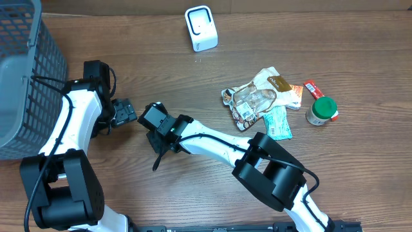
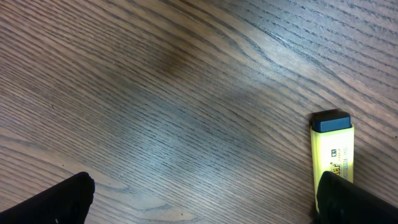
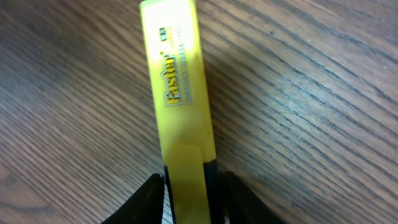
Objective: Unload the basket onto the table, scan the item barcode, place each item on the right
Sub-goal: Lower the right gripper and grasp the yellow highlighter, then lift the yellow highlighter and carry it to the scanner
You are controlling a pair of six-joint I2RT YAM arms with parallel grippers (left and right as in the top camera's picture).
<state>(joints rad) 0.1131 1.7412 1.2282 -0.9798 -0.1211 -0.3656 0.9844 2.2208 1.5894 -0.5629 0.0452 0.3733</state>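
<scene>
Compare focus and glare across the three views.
Overhead: sharp, evenly lit table, only soft shadows. Left wrist: pale sheen on the wood, highlighter crisp. Right wrist: highlighter close-up, lettering slightly blurred.

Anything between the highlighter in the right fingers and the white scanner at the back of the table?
Nothing visible. The right gripper pinches the yellow highlighter in its fingers, and only bare table lies between it and the white scanner. The open left gripper sits to one side, the packet pile to the other, both off that line.
</scene>
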